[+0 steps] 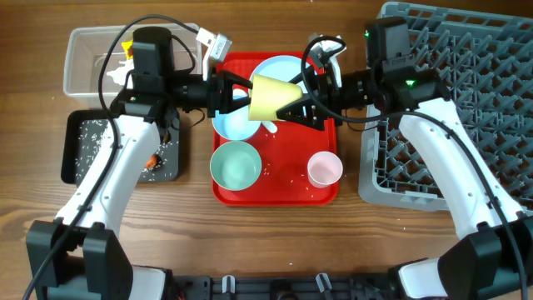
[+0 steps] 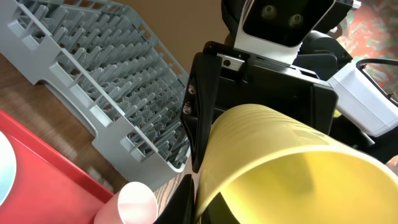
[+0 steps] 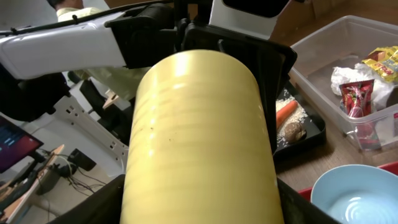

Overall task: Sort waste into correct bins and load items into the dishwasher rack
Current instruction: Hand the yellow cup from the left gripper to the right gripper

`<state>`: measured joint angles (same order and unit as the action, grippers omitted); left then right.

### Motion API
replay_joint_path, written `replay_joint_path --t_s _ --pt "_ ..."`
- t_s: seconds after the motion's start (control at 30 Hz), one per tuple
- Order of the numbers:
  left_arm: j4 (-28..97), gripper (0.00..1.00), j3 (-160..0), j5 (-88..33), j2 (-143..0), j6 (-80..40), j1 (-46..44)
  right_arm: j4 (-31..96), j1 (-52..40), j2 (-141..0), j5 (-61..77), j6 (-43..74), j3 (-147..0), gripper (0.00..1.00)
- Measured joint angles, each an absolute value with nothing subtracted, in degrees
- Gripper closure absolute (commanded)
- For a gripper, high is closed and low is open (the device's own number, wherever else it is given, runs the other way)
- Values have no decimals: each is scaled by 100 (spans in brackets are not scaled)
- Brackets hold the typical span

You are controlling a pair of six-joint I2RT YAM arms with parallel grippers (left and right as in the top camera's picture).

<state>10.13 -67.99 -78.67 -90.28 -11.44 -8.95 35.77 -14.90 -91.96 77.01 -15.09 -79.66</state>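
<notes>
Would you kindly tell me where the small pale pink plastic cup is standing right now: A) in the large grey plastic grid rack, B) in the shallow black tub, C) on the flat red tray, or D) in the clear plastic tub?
C: the overhead view shows the pale pink cup upright on the flat red tray, near its edge beside the grey rack but outside it.

Nothing I can actually read. The red wrapper (image 3: pixel 356 94) and yellow wrapper (image 3: pixel 384 59) in the clear bin (image 3: pixel 329 31) carry print, but it is too small and blurred. The screen (image 3: pixel 15 146) at the left edge of my right wrist view shows marks that are illegible.
</notes>
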Motion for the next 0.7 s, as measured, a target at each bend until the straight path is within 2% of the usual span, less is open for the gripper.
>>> replay_joint_path --t_s 0.17,0.23,0.27,0.43,0.7 --pt "1000 96 -6799 -7802 -9028 -1144 -921 3562 -1481 -9196 7684 -1509 -7966 42" --pt "1000 88 -6799 -7787 -9028 -1144 -930 3538 -1481 -9196 7679 -1509 -7966 43" --pt "1000 79 -6801 -7758 -9028 -1162 -947 3500 -1483 -9196 7669 -1511 -7966 44" --pt "1002 65 -6801 -7380 -9028 -1258 -1149 3437 -1529 -9196 7708 -1498 -7966 46" --pt "1391 59 -6801 -6814 -9032 -1275 -1149 3249 -1520 -9196 7146 -989 -7966 46"
